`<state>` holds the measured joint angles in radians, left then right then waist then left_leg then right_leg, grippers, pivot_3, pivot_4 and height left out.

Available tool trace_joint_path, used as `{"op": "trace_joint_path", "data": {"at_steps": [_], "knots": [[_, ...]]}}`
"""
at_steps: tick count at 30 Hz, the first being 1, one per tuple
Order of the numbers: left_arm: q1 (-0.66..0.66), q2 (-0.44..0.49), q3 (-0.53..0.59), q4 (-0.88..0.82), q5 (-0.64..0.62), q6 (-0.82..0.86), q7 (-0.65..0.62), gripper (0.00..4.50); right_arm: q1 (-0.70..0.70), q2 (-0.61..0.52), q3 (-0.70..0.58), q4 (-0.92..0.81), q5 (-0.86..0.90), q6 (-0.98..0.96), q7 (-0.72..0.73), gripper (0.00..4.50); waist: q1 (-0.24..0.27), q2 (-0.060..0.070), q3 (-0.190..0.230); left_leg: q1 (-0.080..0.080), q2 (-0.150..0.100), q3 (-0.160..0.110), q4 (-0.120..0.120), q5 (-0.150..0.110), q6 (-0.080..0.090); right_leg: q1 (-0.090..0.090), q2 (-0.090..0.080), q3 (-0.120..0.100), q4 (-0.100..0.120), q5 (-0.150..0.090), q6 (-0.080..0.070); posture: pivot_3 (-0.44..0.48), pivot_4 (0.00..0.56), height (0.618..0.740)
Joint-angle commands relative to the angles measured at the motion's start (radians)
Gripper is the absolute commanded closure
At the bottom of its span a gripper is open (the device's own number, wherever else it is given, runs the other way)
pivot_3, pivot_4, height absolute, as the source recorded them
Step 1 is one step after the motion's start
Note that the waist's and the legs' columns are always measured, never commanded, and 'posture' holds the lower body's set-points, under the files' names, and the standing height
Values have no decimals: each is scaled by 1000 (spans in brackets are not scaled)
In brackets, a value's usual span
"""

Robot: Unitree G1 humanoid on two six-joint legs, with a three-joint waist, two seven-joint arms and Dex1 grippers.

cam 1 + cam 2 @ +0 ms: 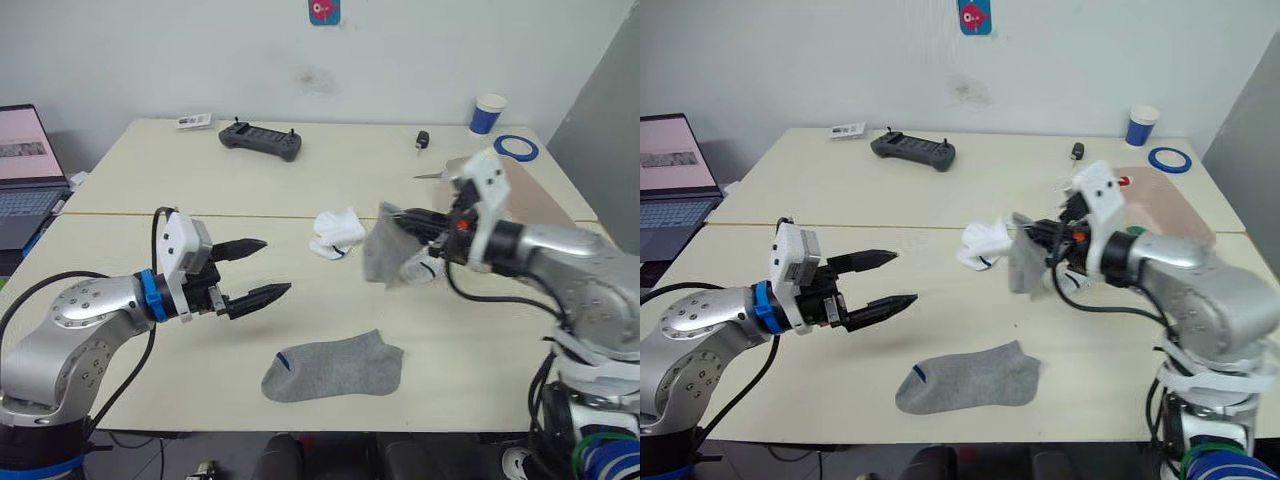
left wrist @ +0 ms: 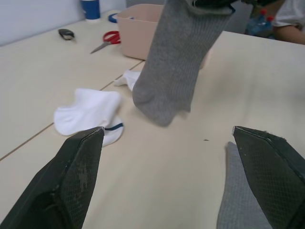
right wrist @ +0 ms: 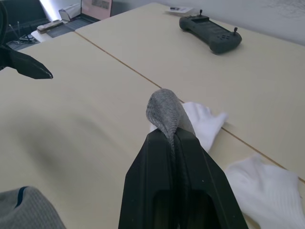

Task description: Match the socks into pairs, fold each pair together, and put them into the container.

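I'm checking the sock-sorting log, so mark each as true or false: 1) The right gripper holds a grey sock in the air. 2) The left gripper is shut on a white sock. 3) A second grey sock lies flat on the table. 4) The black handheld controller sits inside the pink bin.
1) True: the right gripper is shut on a hanging grey ankle sock.
2) False: the left gripper is open and empty, above the cream table.
3) True: the flat grey sock with a blue mark lies near the front edge.
4) False: the black handheld controller lies on the table's far side, away from the pale pink plastic bin.
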<state>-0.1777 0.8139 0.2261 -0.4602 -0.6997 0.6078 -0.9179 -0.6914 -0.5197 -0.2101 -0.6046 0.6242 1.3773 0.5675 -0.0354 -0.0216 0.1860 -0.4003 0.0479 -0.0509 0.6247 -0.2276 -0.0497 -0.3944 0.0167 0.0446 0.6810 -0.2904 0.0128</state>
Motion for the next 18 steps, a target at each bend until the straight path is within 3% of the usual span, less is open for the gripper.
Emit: {"op": "trace_joint_path", "data": {"at_steps": [1, 6, 10, 18], "knots": [[-33, 21, -17, -31, 2, -12, -19, 0, 8, -3, 20, -56, 48, 27, -15, 4469, -4, 0, 0, 0, 0, 0, 0, 0, 0, 0, 0, 0, 0, 0, 0, 0, 150, 740], [-24, 51, -15, -24, 9, -12, -49, 0, 102, 81, 267, -13, -85, -111, -148, 4469, -13, 0, 0, 0, 0, 0, -1, 0, 0, -1, 1, 1, 0, 0, 0, 0, 150, 740], [18, 90, 7, -15, 36, -32, -79, 0, 131, 215, 429, 98, -170, -219, -225, 4469, -21, 0, 0, -1, 0, 1, -1, 0, 0, -3, 1, 2, 0, 0, 0, 0, 150, 740], [67, 122, 54, -8, 62, -56, -93, 0, 111, 477, 572, 369, -236, -348, -255, 4469, -21, 0, 0, -2, 0, 1, -1, 0, 0, -5, 0, 2, 1, 0, 0, 0, 150, 740]]}}
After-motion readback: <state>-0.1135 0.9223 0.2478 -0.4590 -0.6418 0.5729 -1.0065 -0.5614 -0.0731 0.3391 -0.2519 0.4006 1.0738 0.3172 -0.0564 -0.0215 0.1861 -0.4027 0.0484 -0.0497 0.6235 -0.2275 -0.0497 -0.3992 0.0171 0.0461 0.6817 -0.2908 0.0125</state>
